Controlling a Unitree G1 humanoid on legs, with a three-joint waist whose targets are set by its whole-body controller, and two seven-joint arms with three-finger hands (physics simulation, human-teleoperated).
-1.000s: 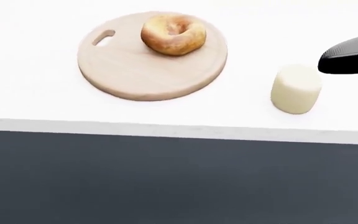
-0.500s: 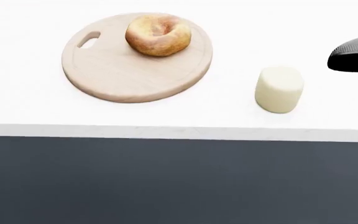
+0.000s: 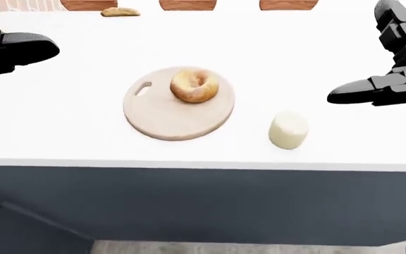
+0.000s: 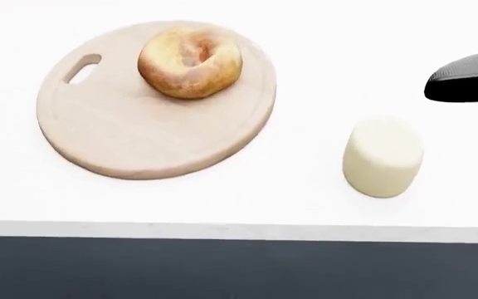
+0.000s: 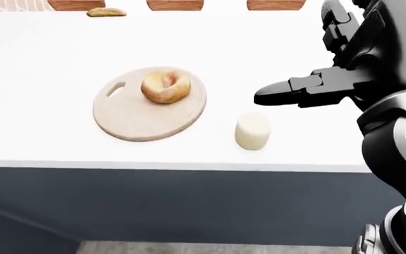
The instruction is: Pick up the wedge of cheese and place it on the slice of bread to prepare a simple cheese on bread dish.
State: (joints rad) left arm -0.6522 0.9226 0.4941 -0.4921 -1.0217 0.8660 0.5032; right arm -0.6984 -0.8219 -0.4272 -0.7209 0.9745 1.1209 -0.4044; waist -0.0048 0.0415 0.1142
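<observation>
- Cheese (image 4: 382, 157) stands on the desk (image 3: 83, 132), right of the board (image 4: 123, 137) carrying the bread (image 4: 190, 60).
- Right hand (image 5: 295, 92) hovers to the right of it and behind it, fingers spread, ready to descend.
- Left hand (image 3: 13, 50) waits far left; grip unclear.

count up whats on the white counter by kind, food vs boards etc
bread, ring-shaped: 1
pale cheese piece: 1
round wooden cutting board: 1
small brown bread-like item at the far top edge: 1
total: 4 things on the counter. The brown shapes along the top edge are cut off, so they are not counted.
</observation>
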